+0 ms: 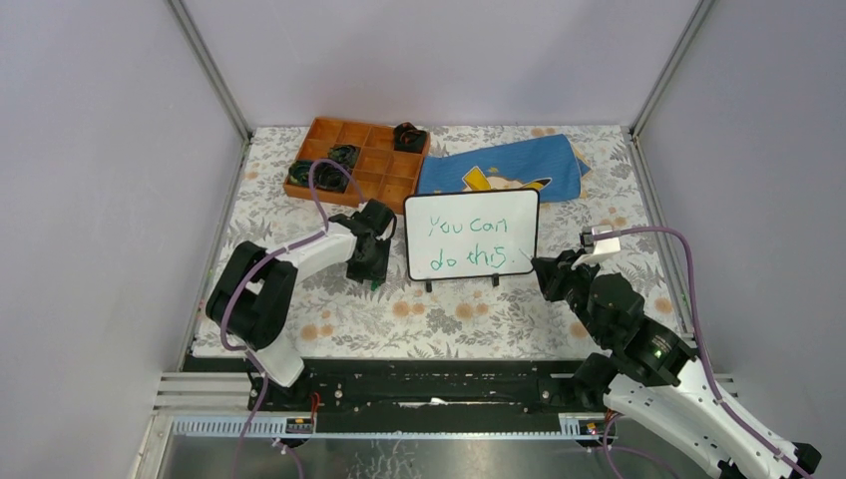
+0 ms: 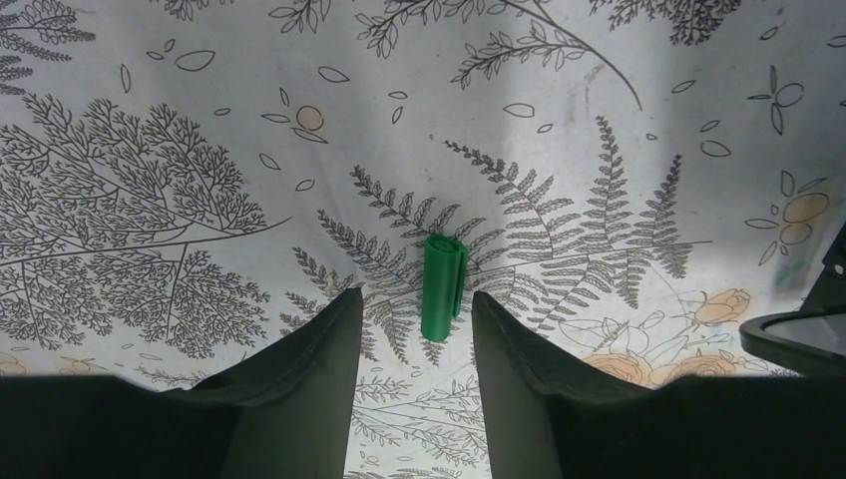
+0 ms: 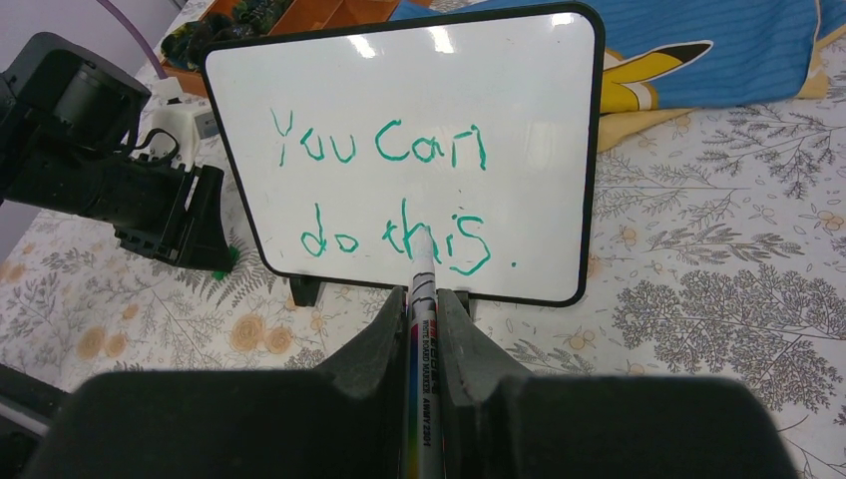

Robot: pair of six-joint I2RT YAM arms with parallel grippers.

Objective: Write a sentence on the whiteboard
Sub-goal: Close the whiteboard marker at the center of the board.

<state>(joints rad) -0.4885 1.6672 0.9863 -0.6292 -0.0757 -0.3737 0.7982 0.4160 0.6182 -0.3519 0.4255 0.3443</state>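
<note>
Sentence (image 3: 389, 200): "You can do this." in green, two lines, reads as finished on the whiteboard (image 3: 539, 120), which stands on its two feet in the middle of the table (image 1: 399, 319), between my two arms.
Right jaws: clamped on the pen (image 3: 423, 269). Its tip sits over the end of "this", and I cannot tell whether it touches the board.
Left jaws: apart and low over the table, straddling the green cap (image 2: 444, 286). The cap lies loose and nearer one side, and nothing grips it.
Risk, smear: if I pull the pen away sideways rather than straight back, the tip could drag through the last letters.
Risk, topple: the board has only those small feet, so any forward push from the pen would likely tip it backward.
Risk, cap: it is round and off-centre, so one side may reach it first on closing and roll or flick it away.
Risk, left arm: it is just beside the board's left edge, and a careless swing could knock the frame.
Surface: a thin cover printed with ferns and flowers, faintly rippled, probably a little slippery under the cap.
Room: plain pale walls on three sides with metal posts in the corners. An orange tray (image 1: 359, 160) with compartments and a blue cloth (image 1: 504, 165) lie behind the board.
</note>
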